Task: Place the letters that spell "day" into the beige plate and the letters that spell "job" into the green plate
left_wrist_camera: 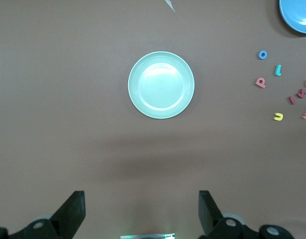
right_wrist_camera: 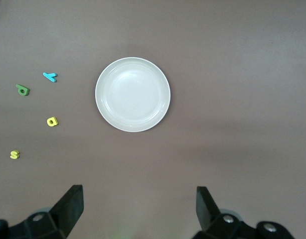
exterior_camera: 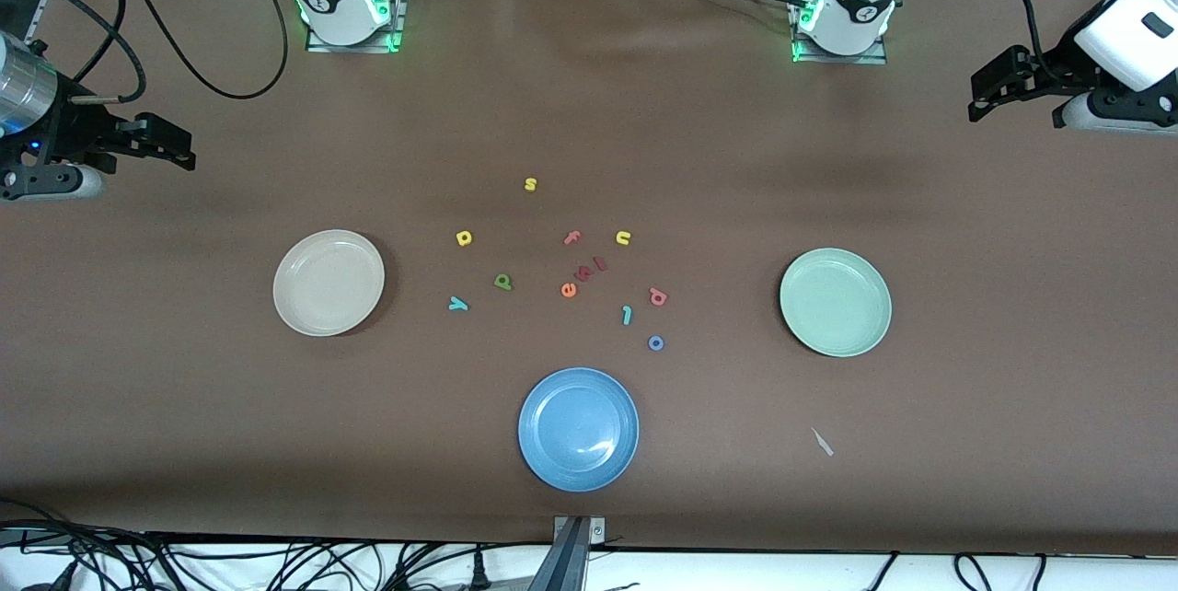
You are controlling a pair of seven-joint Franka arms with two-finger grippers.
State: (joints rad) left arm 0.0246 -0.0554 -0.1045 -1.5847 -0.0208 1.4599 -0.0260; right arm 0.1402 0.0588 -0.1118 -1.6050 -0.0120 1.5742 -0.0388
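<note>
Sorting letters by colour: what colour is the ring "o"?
Blue; the "o" shows best in the left wrist view.

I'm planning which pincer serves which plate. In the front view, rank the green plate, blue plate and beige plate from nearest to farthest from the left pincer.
From the left pincer:
1. green plate, at the left arm's end.
2. blue plate, mid-table, nearest the front camera.
3. beige plate, at the right arm's end.

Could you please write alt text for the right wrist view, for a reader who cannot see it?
An empty beige plate sits on a brown table, with four small toy letters beside it: teal, green and two yellow. The right gripper hangs open above the table.
</note>
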